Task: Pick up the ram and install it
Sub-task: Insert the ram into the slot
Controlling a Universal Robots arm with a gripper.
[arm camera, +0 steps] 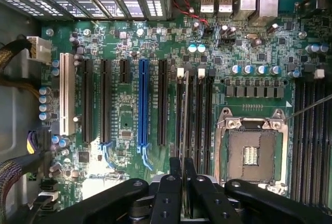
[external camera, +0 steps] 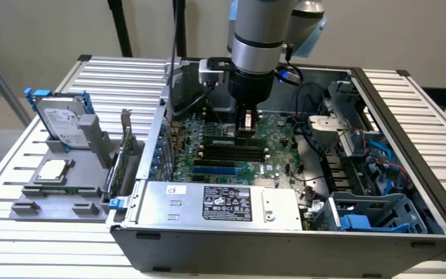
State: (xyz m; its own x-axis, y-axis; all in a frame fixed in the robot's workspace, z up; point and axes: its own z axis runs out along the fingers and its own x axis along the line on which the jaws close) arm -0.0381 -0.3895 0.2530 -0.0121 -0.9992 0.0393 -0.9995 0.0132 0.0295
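The ram shows edge-on in the wrist view as a thin stick, lined up along one of the black memory slots beside the CPU socket. My gripper is shut on it, one finger on each side. In the exterior view the gripper reaches straight down into the open computer case. The ram is a green strip at the motherboard's memory slots. I cannot tell whether it sits fully in its slot.
The open CPU socket lies right beside the slots, and a blue card slot is on their other side. The power supply fills the case's near end. Cables and a drive cage stand at the exterior view's right. A hard drive and an upright green card sit outside the case.
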